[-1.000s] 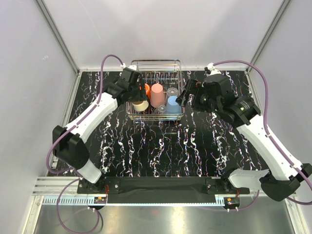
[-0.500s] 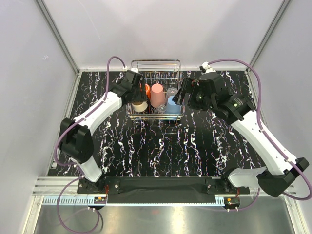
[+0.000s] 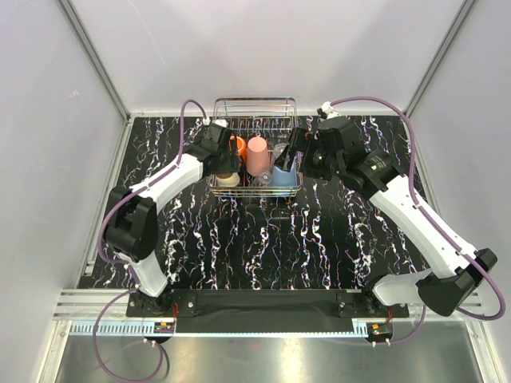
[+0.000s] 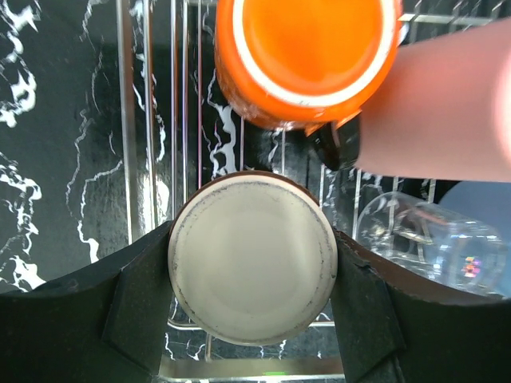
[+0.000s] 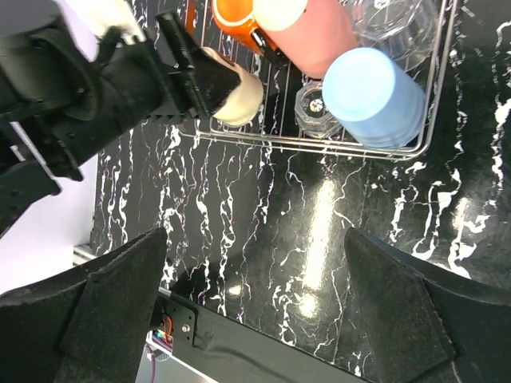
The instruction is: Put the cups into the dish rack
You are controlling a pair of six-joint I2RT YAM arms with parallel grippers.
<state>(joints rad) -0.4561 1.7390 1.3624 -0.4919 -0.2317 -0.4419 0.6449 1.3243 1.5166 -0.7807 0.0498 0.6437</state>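
Note:
The dish rack point(image 3: 254, 100) stands at the back middle of the table. In it are an orange mug point(image 3: 239, 146), a salmon-pink tumbler point(image 3: 257, 155), a light blue cup point(image 3: 282, 174) and clear glasses point(image 3: 281, 150). My left gripper point(image 3: 223, 164) is shut on the beige cup point(image 3: 228, 179) at the rack's front left corner. In the left wrist view the cup's base point(image 4: 251, 259) sits between my fingers point(image 4: 136, 311), over the rack's wires, with the orange mug point(image 4: 307, 52) just beyond. My right gripper point(image 3: 294, 152) is open and empty, above the rack's right side.
The right wrist view looks down on the light blue cup point(image 5: 371, 92), a clear glass point(image 5: 315, 108) and the left arm point(image 5: 96, 88) at the rack's front rail point(image 5: 319, 148). Black marbled tabletop point(image 3: 263, 239) lies in front of the rack. Frame posts stand at the back corners.
My left gripper has carried the beige cup slightly nearer the rack's front left corner, and its elbow has swung in. My right gripper has moved left, closer over the rack.

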